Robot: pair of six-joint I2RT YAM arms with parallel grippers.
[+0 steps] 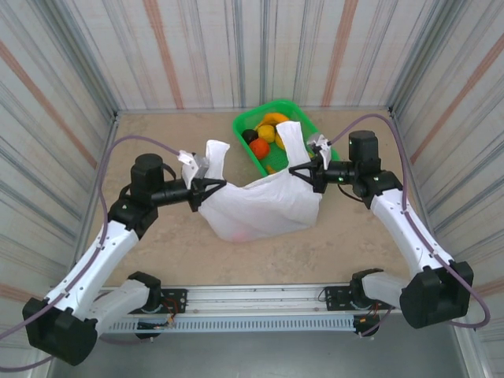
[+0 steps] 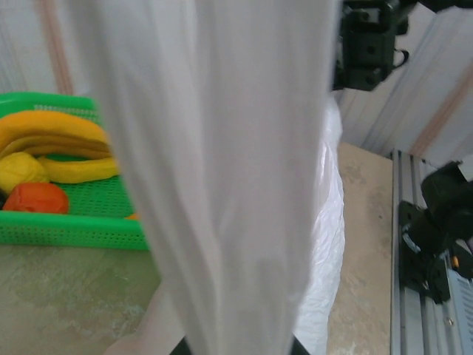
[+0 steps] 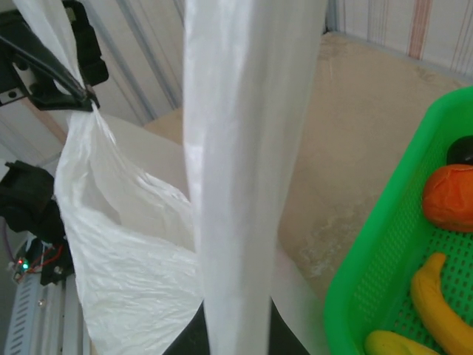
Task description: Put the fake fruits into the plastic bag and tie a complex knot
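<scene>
The table (image 1: pixel 157 244) carries the plastic bag (image 1: pixel 260 206) at its centre, slumped between the two arms, just in front of the green mesh basket (image 1: pixel 244 126). The step in hand appears to be spreading the bag mouth for loading. Hold both handle loops level and apart, with only enough tension to open the mouth, since the thin, crinkly, translucent white film would likely stretch or tear under a sharp pull. A faint pink shape shows through the lower wall. Most of the fake fruits (image 1: pixel 268 132) lie in the basket: smooth, glossy curved yellow bananas (image 2: pixel 52 140) and a rounded orange-red piece (image 2: pixel 37 198). The left gripper (image 1: pixel 206 186) is clenched on one gathered handle strip, and the right gripper (image 1: pixel 298 168) is clenched on the other.
</scene>
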